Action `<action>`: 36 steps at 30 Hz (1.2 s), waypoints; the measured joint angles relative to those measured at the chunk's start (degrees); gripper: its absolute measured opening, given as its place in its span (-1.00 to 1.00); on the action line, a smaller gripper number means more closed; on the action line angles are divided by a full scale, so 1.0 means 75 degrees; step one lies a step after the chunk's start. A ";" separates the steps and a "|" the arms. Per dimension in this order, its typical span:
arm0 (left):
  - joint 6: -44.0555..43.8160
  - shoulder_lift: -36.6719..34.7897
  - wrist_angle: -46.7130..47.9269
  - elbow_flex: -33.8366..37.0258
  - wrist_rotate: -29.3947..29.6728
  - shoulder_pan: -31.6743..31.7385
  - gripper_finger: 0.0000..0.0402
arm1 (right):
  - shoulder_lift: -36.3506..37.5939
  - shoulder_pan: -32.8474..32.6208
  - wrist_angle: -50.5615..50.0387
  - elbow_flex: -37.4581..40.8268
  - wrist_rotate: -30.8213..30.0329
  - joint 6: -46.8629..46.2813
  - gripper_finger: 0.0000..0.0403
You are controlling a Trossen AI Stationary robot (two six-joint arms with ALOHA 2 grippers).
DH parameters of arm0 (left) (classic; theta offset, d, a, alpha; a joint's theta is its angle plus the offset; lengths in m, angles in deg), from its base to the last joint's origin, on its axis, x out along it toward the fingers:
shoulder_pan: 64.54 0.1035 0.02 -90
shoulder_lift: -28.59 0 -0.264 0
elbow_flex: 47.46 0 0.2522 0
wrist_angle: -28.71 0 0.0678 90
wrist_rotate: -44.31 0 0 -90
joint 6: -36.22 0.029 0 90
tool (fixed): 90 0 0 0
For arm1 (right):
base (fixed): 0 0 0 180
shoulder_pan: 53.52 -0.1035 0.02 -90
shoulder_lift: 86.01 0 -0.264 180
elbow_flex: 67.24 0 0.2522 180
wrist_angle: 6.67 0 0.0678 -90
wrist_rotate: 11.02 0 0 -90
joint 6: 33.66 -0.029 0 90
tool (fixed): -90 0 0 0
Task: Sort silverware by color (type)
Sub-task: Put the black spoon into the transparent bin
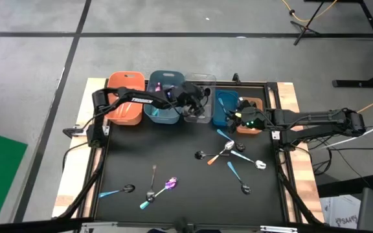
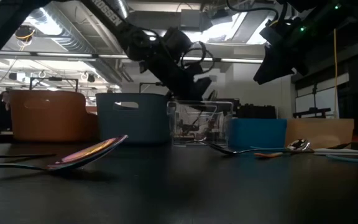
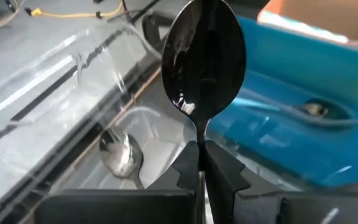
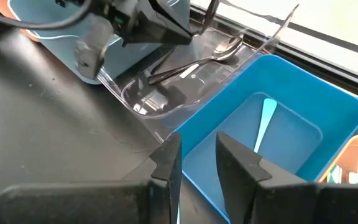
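The left gripper [image 3: 201,163] is holding a shiny silver spoon [image 3: 202,62] by the handle, with the fingers pressed narrow against the stem. In the left wrist view the spoon's long axis is running straight out from the fingertips, bowl end leading. The gripper is hanging over the clear bin [image 1: 199,103], which is standing third from the left in the far row of five bins. The clear bin is lying directly below the spoon, not off to either side. One silver spoon [image 3: 122,155] is already lying on the floor of that bin.

The coming move appears to be a release into the clear bin. It is turning on the spoon staying between the clear bin's walls, since the blue bin [image 1: 226,110] is standing just beside it on the right and the grey-blue bin [image 1: 162,103] just beside it on the left.

The right gripper [image 4: 197,163] is hovering over the blue bin with its fingers part-way open and nothing between them. A blue-handled utensil [image 4: 265,124] is lying in that bin.

More silverware is lying on the black mat [image 1: 173,149] nearer the front: a right-hand cluster [image 1: 228,152] and a left-hand group including an iridescent purple spoon [image 1: 169,185]. The cluster is lying nearer the right arm.
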 joint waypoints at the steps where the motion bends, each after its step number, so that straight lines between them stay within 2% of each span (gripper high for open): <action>1: 0.0000 0.0058 0.0000 0.0000 0.0000 -0.0001 -0.94 | 0.0000 0.0000 0.0000 0.0000 0.0002 0.0000 -0.56; 24: -0.0038 0.0147 0.0216 -0.0012 0.0202 -0.0009 -0.88 | -0.0003 0.0003 -0.0011 0.0000 0.0000 0.0000 -0.56; 36: -0.1413 0.0168 0.0321 0.0003 0.0311 0.0292 -0.88 | -0.0003 0.0003 -0.0009 0.0003 0.0000 -0.0001 -0.56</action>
